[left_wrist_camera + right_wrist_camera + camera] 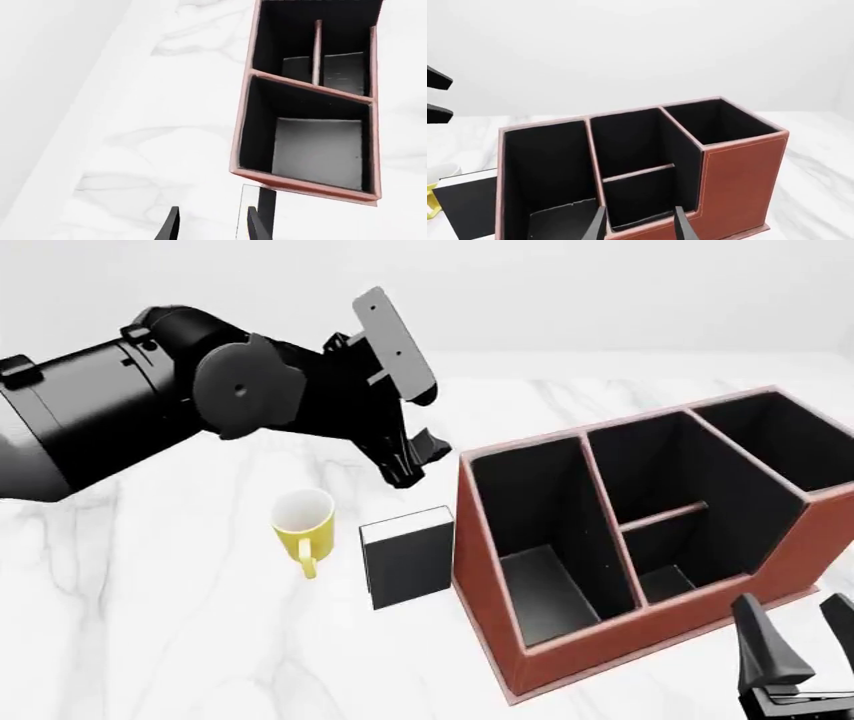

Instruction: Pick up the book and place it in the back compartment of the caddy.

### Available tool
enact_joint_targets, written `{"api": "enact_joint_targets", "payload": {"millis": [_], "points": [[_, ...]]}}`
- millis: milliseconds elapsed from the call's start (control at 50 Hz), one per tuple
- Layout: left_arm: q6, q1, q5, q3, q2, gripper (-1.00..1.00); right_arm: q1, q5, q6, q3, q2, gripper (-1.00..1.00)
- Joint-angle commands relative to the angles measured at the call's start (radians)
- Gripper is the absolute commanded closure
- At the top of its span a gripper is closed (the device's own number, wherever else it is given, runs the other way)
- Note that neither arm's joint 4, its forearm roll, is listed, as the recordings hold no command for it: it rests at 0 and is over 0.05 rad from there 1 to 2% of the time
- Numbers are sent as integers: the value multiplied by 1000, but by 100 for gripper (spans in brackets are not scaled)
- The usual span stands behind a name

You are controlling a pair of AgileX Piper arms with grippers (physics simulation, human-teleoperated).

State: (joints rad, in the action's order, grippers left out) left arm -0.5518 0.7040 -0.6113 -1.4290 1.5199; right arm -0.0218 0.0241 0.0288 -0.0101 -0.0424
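The black book with white page edges stands upright on the table, touching the left wall of the reddish-brown caddy. My left gripper is open and empty, hanging above the book and apart from it. In the left wrist view the book shows just past the open gripper, below the caddy. The back compartment is the small cell beside the low crossbar; it also shows in the right wrist view. My right gripper is open and empty near the caddy's near right corner.
A yellow mug stands just left of the book. The long narrow cell runs along the caddy's left side. The left arm's bulky body spans the upper left. The marble table surrounds everything.
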Motion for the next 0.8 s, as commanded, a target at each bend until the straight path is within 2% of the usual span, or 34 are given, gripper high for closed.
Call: {"api": "enact_joint_targets", "payload": {"millis": [20,200,340,800], "points": [[30,27,6,36,38,-100,-1,-8,0,-1,8,-100],[52,47,-14,40,51,-100,4,-3,0,1,4,-100],[63,56,14,123,50,-100,4,-6,1,1,7,-100],[92,72,-36,127,38,-100,3,-7,0,3,10,-100]]}}
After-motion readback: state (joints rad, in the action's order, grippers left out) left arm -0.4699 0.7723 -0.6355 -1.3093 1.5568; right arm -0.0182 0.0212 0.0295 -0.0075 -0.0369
